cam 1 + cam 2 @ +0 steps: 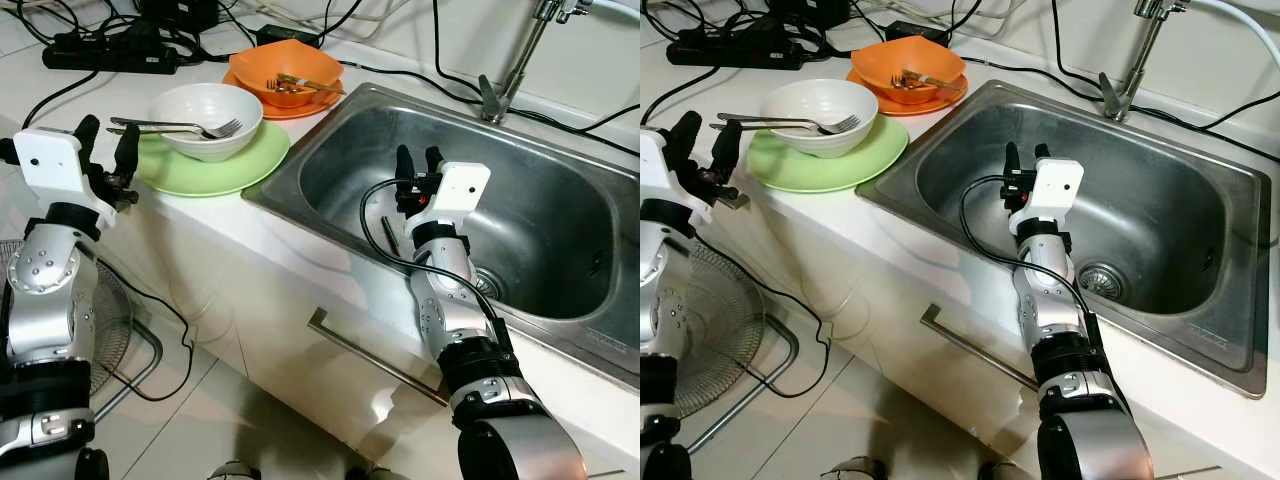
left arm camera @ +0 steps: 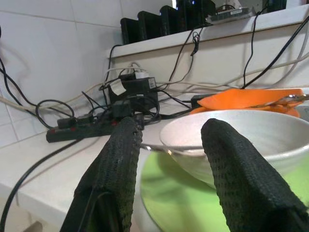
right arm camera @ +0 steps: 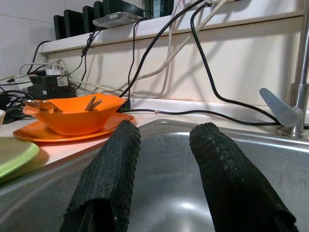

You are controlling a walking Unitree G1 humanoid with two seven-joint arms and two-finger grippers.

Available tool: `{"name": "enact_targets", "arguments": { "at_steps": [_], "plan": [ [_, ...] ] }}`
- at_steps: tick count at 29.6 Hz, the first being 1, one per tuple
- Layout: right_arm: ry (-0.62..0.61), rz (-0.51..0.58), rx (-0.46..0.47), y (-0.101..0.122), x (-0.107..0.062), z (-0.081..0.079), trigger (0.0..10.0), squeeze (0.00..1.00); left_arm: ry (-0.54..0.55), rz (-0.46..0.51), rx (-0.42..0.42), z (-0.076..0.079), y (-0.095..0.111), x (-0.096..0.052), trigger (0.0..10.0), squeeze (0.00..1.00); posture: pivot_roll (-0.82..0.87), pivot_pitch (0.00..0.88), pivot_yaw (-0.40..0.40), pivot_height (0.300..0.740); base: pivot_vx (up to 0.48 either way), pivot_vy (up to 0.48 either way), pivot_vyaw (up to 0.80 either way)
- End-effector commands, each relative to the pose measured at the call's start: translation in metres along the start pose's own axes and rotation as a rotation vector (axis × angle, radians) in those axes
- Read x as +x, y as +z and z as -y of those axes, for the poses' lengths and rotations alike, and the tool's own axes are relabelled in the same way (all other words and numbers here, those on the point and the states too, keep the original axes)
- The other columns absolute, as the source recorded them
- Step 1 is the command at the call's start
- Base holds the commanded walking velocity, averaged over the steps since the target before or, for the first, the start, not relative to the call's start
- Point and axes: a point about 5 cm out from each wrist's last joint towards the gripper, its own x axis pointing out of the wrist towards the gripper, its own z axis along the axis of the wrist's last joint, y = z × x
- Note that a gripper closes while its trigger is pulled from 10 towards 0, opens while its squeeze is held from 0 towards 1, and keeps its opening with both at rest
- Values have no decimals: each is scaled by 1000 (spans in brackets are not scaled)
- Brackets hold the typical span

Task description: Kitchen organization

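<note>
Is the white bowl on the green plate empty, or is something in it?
Not quite empty: the white bowl sits upright on the green plate with a fork laid across its rim. No food shows inside.

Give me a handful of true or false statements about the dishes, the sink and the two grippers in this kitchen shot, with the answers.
1. The white bowl sits on the green plate. True.
2. A fork lies across the white bowl. True.
3. The orange bowl is inside the sink. False: it sits on an orange plate on the counter beside the sink.
4. The right gripper grips a dish. False: its fingers are open and empty, over the sink basin.
5. The left gripper is open beside the green plate. True.
6. The faucet is running. False: no water is visible.
</note>
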Motion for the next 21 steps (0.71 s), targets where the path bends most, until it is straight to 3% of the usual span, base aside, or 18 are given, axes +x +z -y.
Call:
{"name": "enact_targets", "arguments": {
  "at_steps": [1,14,21],
  "plan": [
    [-19,-27,8,-6,-5,3,10000,0,-5,8,11,-3,2,5,10000,0,138,100,-48,740,0,0,0],
    [-27,-27,5,-5,-5,5,10000,0,-27,-30,-1,1,-8,14,10000,0,132,99,-47,740,0,0,0],
    [-30,-26,8,-5,-5,6,10000,0,-76,-52,-34,15,-15,15,10000,0,132,99,-47,740,0,0,0]
  ]
}}
